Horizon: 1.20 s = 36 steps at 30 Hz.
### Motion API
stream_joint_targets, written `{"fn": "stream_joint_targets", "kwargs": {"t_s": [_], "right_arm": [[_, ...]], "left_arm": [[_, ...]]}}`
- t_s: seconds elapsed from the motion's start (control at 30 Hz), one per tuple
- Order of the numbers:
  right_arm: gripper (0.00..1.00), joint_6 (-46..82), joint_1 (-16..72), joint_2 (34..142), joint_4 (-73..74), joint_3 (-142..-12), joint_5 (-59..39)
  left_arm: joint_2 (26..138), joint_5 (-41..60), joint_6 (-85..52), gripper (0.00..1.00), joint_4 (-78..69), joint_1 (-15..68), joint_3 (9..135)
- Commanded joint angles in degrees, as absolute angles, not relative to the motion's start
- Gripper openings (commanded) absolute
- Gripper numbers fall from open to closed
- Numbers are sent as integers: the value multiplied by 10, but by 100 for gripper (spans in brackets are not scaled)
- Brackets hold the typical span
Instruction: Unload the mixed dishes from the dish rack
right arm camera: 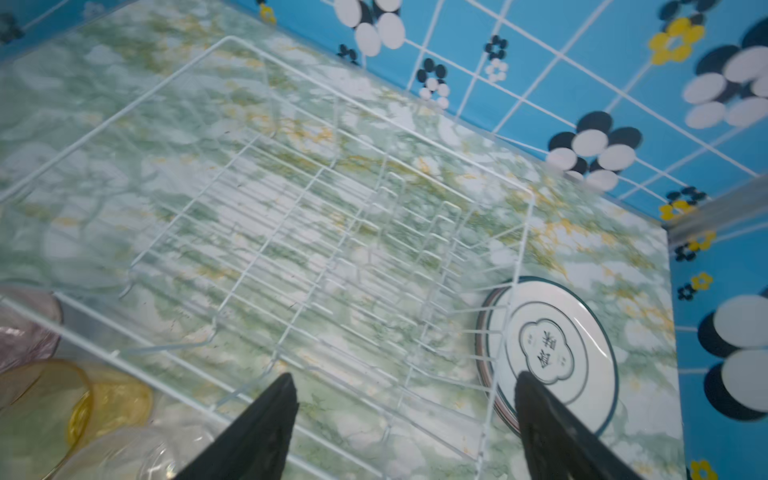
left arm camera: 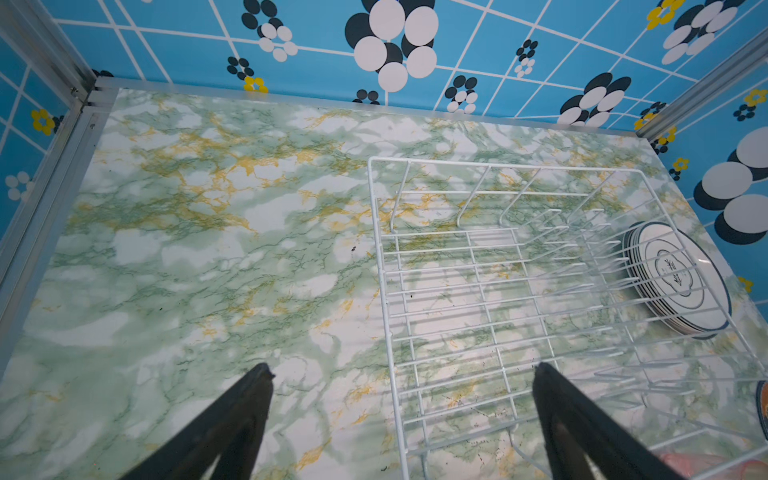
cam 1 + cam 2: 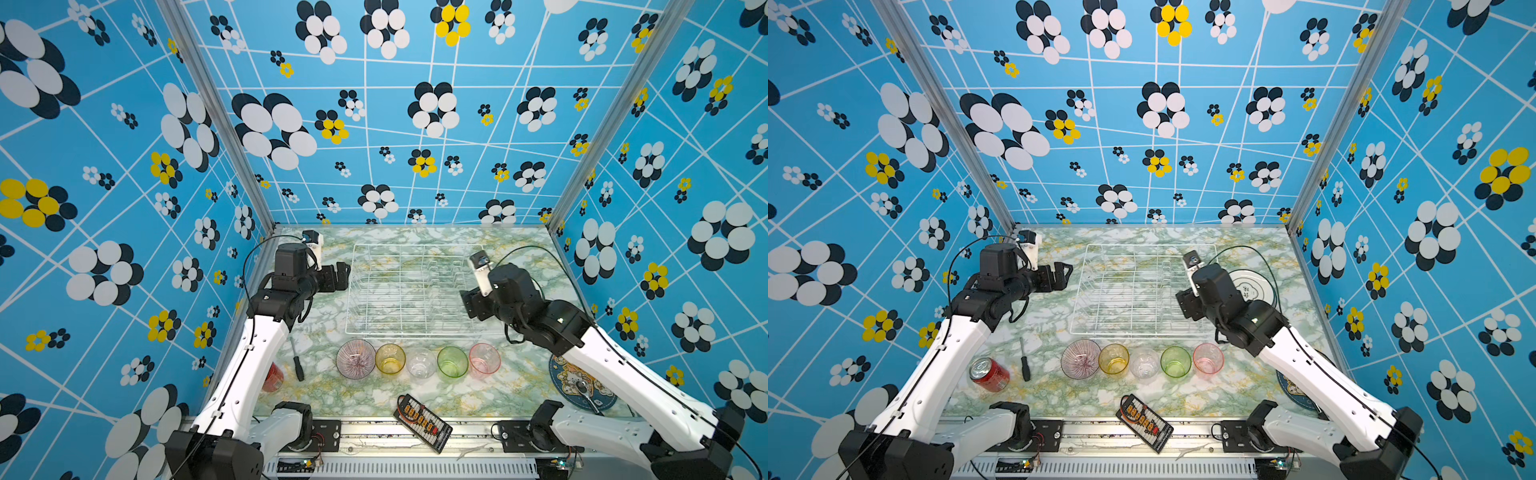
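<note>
This is a robot test cell in a lab, dressed up to look homely rather than a real kitchen. Walls [image 3: 124, 166] of printed blue flower-pattern sheet stand between bare aluminium posts [image 3: 220, 120] around a small worktop [image 3: 519, 386] covered in green marble-look film. Two white-and-black arms [image 3: 245, 365] are bolted to a metal rail [image 3: 365, 436] along the worktop's near edge, with loose wires, small circuit boards [image 3: 309, 462] and a slotted cable duct [image 3: 415, 469] below. A dish rack [image 3: 399, 286] and tumblers [image 3: 452, 361] are the kitchen props.
</note>
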<state>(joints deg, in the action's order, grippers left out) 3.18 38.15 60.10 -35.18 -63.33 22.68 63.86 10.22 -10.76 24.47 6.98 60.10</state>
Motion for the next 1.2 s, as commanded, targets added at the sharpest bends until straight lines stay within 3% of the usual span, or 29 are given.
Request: {"fn": "stream_joint_targets", "kwargs": {"t_s": [0.0,0.13,0.33,0.6,0.83,0.97,1.0,1.17], "right_arm": [[85,107,288,570,-335,-590,224],[85,133,192,554,-299,-525,166],[86,145,157,575,-246,-466,145],[86,140,114,582,-177,-422,167],[87,126,91,532,-63,-333,253],[89,125,87,510,31,-269,286],[90,125,87,508,53,-254,292],[96,101,84,514,200,-177,330]], "left_arm": [[639,62,-72,99,145,73,551],[655,50,-14,99,-3,73,453],[694,-18,11,99,-221,71,307],[818,-97,49,99,-408,73,251],[860,-65,27,99,-393,51,279],[873,-5,7,99,-492,21,220],[897,-6,12,99,-575,19,202],[879,13,20,99,-536,25,206]]}}
